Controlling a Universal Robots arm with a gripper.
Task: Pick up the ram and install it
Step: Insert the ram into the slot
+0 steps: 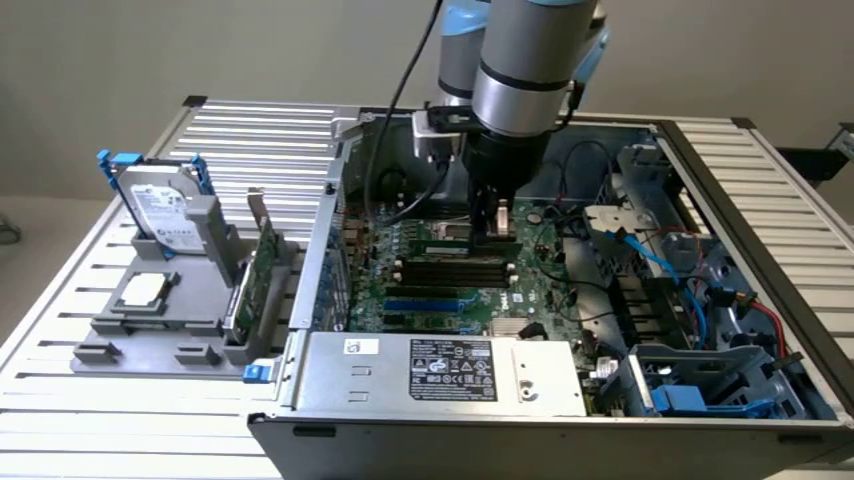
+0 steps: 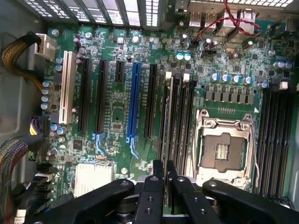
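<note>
The claw [image 1: 497, 232] hangs deep inside the open computer case [image 1: 334, 300], its fingers [image 2: 158, 173] drawn almost together and pinched on the thin upper edge of the ram [image 2: 168, 116]. A stick this thin leaves barely any gap between them. The ram stands on its long edge directly under the claw, and in the wrist view it appears edge-on as a narrow strip running out from between the fingertips. It lies along one of the black memory slots [image 2: 180, 121], which suggests the claw keeps it upright and parallel so that its lower edge meets the slot evenly. In the exterior view the ram [image 1: 454, 250] shows as a green strip with dark chips just below the claw's tip, low against the motherboard [image 1: 441, 300]; whether it is fully pressed home or only resting in the slot I cannot tell. The empty processor socket [image 2: 224, 149] sits just to one side of the claw and the long blue slot [image 2: 134, 102] to the other, both untouched. Well away from the claw, outside the case on the slatted table [image 1: 267, 130], a gray holder [image 1: 147, 330] keeps a hard drive [image 1: 167, 210] and a larger green card [image 1: 254, 290] upright.
</note>
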